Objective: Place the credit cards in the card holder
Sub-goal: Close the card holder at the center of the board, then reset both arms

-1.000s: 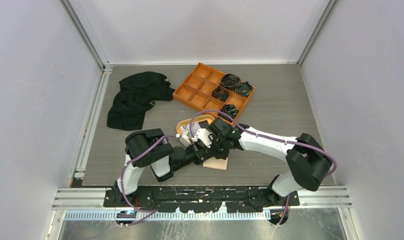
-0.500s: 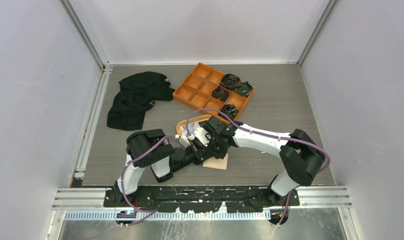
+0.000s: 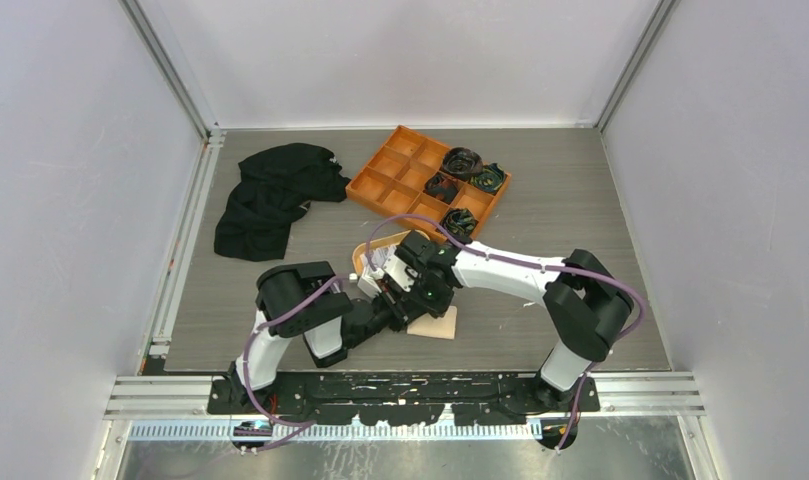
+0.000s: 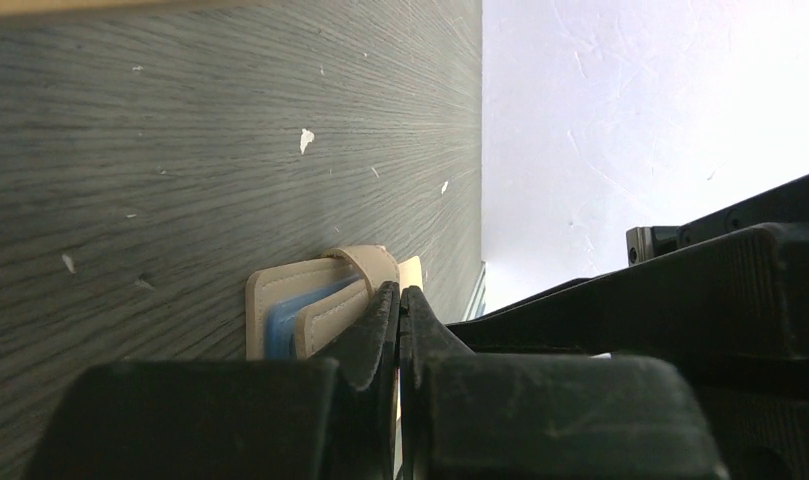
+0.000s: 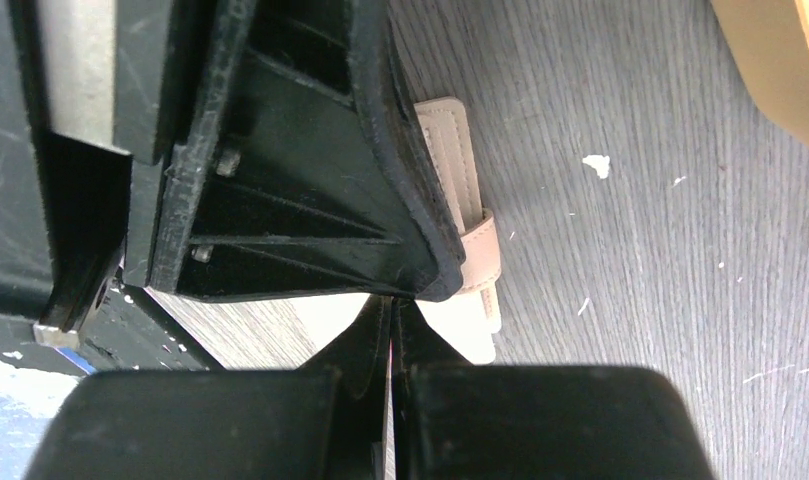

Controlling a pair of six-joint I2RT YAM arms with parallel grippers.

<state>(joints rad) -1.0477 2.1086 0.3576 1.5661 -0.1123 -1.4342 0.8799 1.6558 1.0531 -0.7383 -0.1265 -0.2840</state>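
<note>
The card holder (image 3: 436,323) lies flat on the table (image 3: 560,215), near the middle of the near edge. Both arms converge on its left side. The left end effector (image 4: 400,300) is fully closed, with its fingertips at the edge of the card holder. The left wrist view does not show whether it is pinching the leather. A light blue card (image 4: 280,328) is seated in an inner slot. The right end effector (image 5: 391,320) is also fully closed, just beside the snap tab (image 5: 477,250). Whether it is holding anything thin cannot be determined. The oval orange dish (image 3: 361,256) sits just behind the end effectors. The divided orange tray (image 3: 380,165) is near the far edge. A black cloth (image 3: 270,195) lies toward the far left corner.
</note>
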